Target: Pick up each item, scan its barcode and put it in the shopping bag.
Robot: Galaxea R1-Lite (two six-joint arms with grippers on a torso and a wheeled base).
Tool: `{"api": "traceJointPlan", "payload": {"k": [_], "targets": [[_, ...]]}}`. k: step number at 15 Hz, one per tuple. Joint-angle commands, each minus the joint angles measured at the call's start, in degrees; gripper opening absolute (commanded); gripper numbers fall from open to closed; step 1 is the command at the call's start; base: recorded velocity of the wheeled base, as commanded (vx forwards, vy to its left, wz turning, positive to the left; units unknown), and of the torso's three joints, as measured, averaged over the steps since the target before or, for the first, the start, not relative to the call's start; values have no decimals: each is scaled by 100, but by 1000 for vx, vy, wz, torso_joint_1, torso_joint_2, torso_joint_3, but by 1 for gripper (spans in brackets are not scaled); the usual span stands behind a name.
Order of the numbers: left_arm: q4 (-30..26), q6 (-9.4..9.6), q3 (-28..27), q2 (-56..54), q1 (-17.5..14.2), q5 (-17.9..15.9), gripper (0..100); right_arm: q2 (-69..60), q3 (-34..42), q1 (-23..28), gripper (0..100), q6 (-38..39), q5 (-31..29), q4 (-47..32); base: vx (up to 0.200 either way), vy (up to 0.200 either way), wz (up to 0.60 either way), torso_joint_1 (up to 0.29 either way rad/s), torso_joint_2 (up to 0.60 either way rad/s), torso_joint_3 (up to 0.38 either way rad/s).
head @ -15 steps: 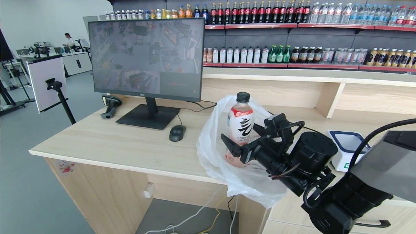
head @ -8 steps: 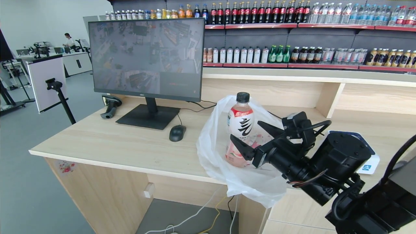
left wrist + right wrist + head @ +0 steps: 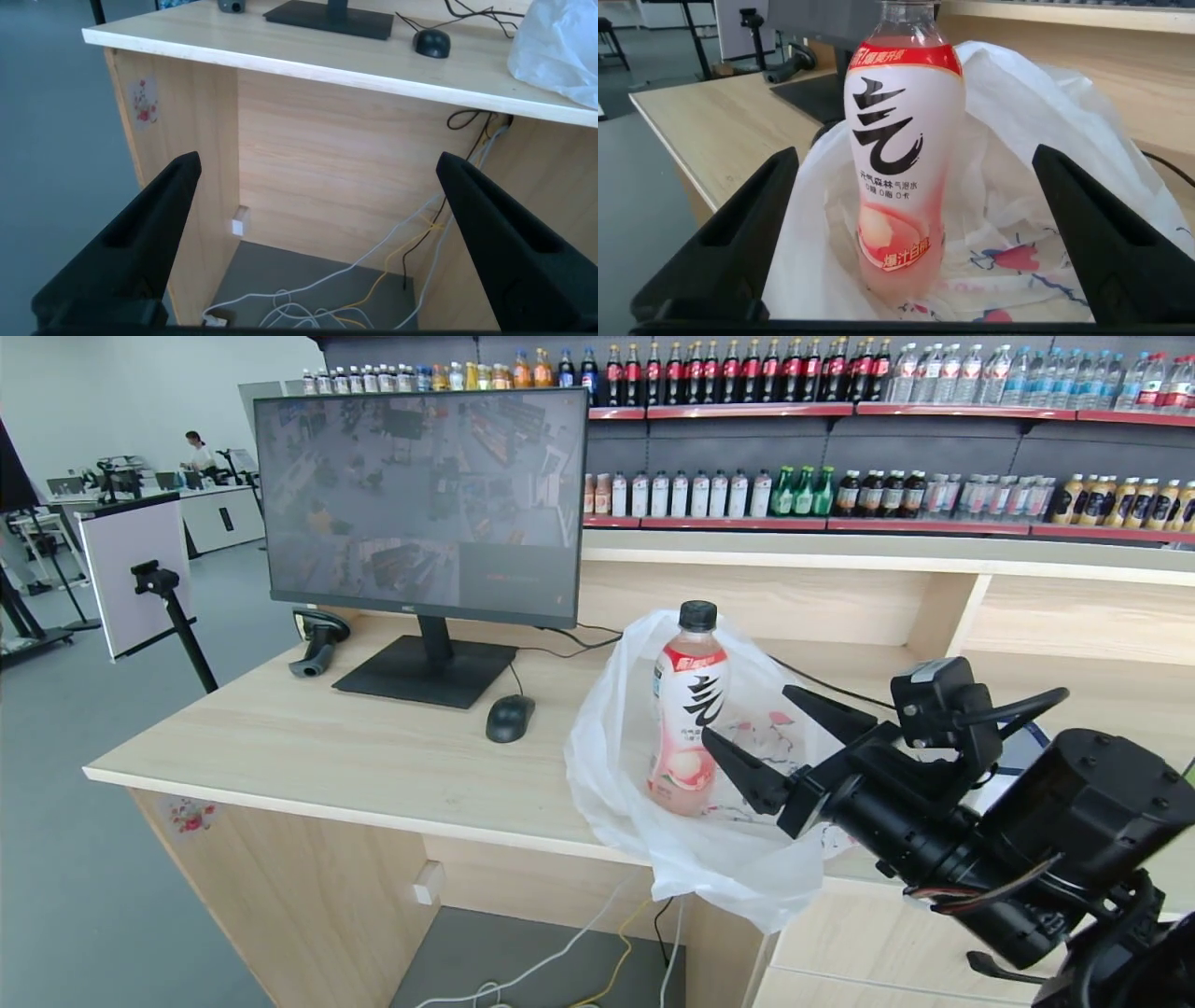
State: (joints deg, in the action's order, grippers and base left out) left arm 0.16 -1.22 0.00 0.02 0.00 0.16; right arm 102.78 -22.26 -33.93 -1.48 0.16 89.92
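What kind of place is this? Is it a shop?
Probably a shop checkout: shelves of drink bottles line the back wall, a monitor stands on the counter, and a bottle stands in a shopping bag.

The right gripper (image 3: 745, 711) is matt black, with 2 long wedge-shaped fingers (image 3: 747, 771) tapering to points. Behind them sits a boxy camera block (image 3: 936, 698) with a pale top and a black cable (image 3: 1027, 702) arching from it. The wrist joint (image 3: 1092, 807) is a fat black cylinder with thin red and grey wires (image 3: 980, 889). The left gripper (image 3: 318, 163) has the same 2 faceted black wedges.
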Motion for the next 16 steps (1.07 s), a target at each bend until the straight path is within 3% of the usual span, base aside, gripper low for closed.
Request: {"api": "traceJointPlan", "payload": {"k": [1,5,16], "targets": [[2,-1,0,6,0,2,100,-285,284,0,100,33,2,8,-200,0,0,2,7,2],[2,-1,0,6,0,2,100,-434,345,220,100,139,11,8,-50,0,0,1,2,1],[2,-1,0,6,0,2,100,-592,459,360,100,156,11,8,0,0,-545,6,3,4]]}}
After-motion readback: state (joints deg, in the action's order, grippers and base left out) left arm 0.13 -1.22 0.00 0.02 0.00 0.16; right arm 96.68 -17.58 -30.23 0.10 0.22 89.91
